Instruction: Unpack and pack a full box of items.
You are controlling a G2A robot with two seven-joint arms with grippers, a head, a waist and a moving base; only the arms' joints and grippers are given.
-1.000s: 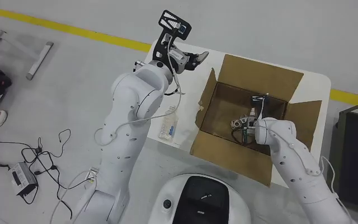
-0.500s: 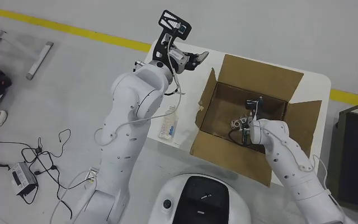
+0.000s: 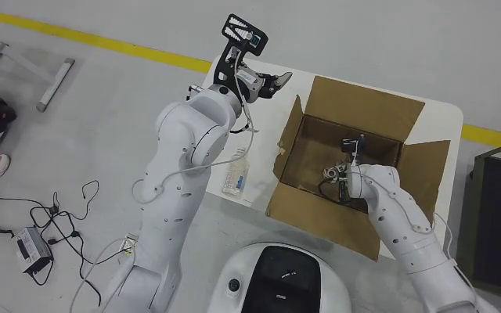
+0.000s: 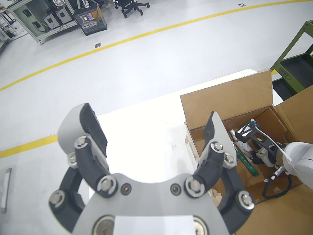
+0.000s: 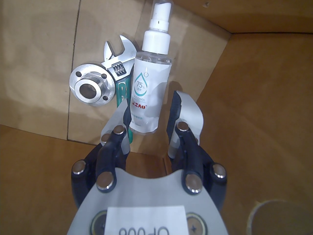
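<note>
Overhead top view, left wrist oblique and far, right wrist close, box (image 3: 360,102) shared

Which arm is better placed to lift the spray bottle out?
Right. The right gripper is inside the box, open around the spray bottle; the left gripper hangs open over the table, outside it.

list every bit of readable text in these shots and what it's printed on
"75%": label of the clear plastic spray bottle with white pump
"ALCOHOL": same label
"J.ZAO": same label, in red
Smaller lines on that label: too small to read
Print on the green-handled steel adjustable wrench: mostly hidden, unreadable
White sticker on the right gripper: partly cut off, upside down, looks like "OP00" and one unclear digit
</note>
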